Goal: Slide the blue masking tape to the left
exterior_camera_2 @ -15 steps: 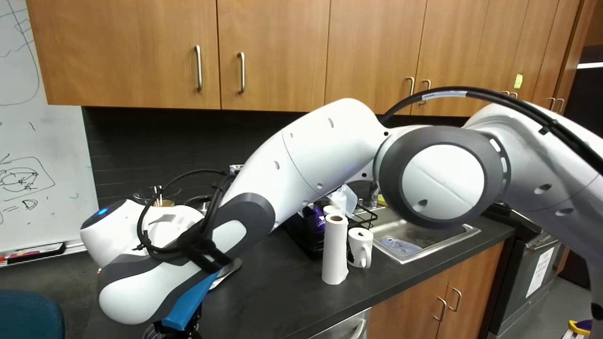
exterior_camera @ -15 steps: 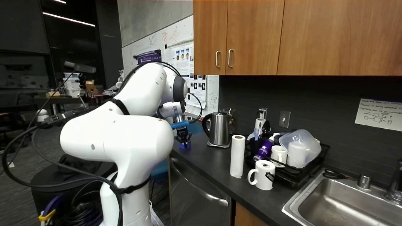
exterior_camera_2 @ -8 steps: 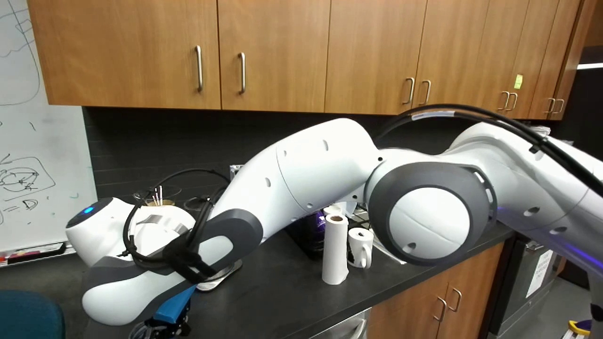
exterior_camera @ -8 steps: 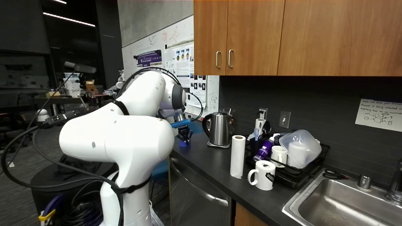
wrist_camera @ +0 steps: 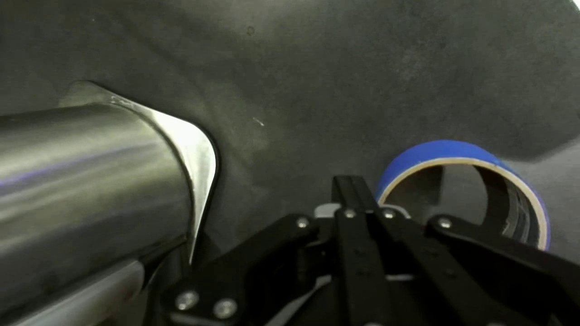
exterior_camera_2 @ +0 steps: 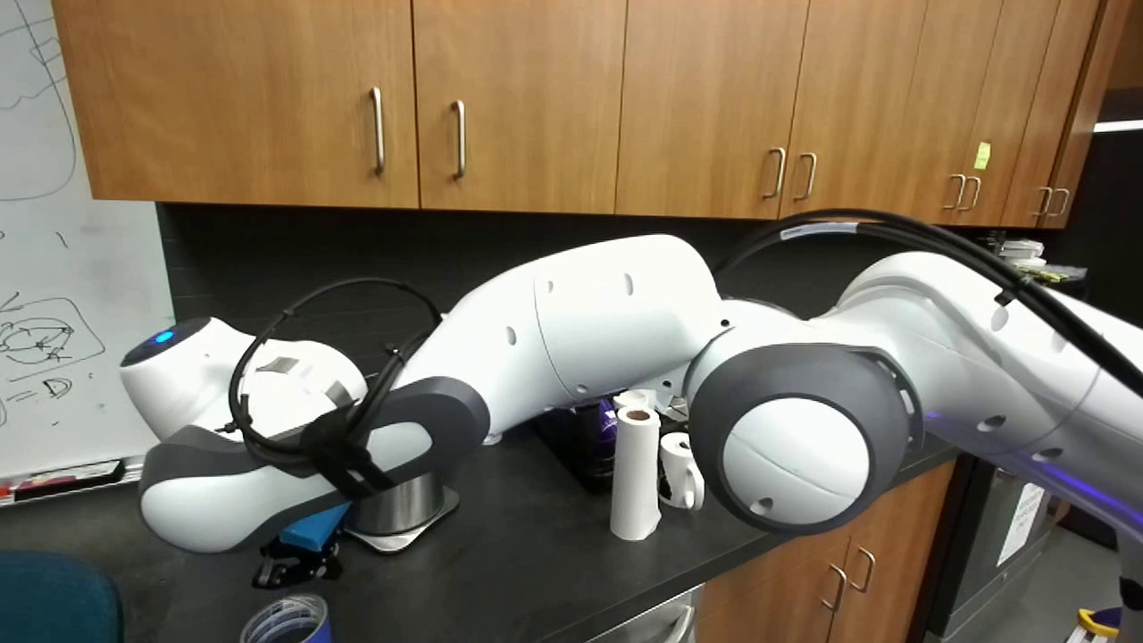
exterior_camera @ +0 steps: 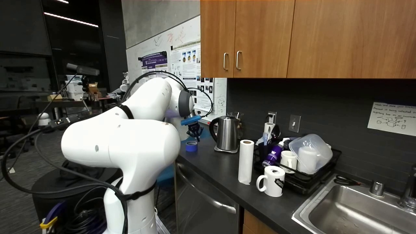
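Observation:
The blue masking tape [exterior_camera: 191, 148] is a low blue ring lying flat on the dark counter near its front edge, left of the kettle. It also shows at the bottom of an exterior view [exterior_camera_2: 320, 630], partly cut off, and at the right of the wrist view [wrist_camera: 446, 148], its lower part hidden behind the gripper. My gripper [exterior_camera: 198, 139] is just above and beside the tape, on the kettle side, tilted. In the wrist view the gripper's fingertips [wrist_camera: 351, 181] are together with nothing between them. Whether a finger touches the tape I cannot tell.
A steel kettle [exterior_camera: 227, 133] on its base stands close to the gripper and fills the left of the wrist view [wrist_camera: 90, 172]. A paper-towel roll [exterior_camera: 246, 162], a white mug [exterior_camera: 274, 182], a dish rack [exterior_camera: 302, 185] and a sink [exterior_camera: 357, 208] stand farther right.
My gripper was down over the tape. It has lifted, tilted and moved off toward the kettle side, so the tape's top now shows. The tape looks unmoved.

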Available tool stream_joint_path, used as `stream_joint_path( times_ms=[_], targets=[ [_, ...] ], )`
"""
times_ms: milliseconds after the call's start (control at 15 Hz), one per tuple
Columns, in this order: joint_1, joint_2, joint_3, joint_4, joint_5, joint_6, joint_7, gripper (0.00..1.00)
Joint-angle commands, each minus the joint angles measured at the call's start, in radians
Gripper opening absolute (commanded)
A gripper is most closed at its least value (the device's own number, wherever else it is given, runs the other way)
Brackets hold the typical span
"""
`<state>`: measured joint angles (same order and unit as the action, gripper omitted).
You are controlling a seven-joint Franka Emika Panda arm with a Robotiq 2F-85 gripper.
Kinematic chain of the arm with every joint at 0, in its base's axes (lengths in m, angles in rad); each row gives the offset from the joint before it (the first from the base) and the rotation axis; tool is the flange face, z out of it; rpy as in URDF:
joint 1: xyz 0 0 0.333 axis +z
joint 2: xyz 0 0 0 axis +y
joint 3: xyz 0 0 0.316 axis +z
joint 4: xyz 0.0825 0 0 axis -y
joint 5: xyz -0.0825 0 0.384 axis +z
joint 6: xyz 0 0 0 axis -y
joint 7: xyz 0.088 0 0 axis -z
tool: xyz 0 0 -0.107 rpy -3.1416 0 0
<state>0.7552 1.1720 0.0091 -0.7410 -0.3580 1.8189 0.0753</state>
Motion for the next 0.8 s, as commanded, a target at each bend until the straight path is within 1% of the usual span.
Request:
stream_joint_path(
  times_ms=[0,67,133,267,467,733],
  targets=[
    [0.005,-0.051,-0.011,0.002,-0.009,-0.050,0.001,0.26],
    [0.000,-0.079,-0.011,-0.016,-0.006,-0.059,0.011,0.01],
    [-0.006,-0.115,-0.010,-0.040,-0.001,-0.069,0.020,0.02],
    [-0.022,-0.192,-0.007,-0.092,0.009,-0.083,0.046,0.00],
    [-0.050,-0.291,-0.003,-0.159,0.027,-0.092,0.105,0.00],
    [-0.099,-0.456,0.001,-0.326,0.054,-0.071,0.197,0.00]
  ],
)
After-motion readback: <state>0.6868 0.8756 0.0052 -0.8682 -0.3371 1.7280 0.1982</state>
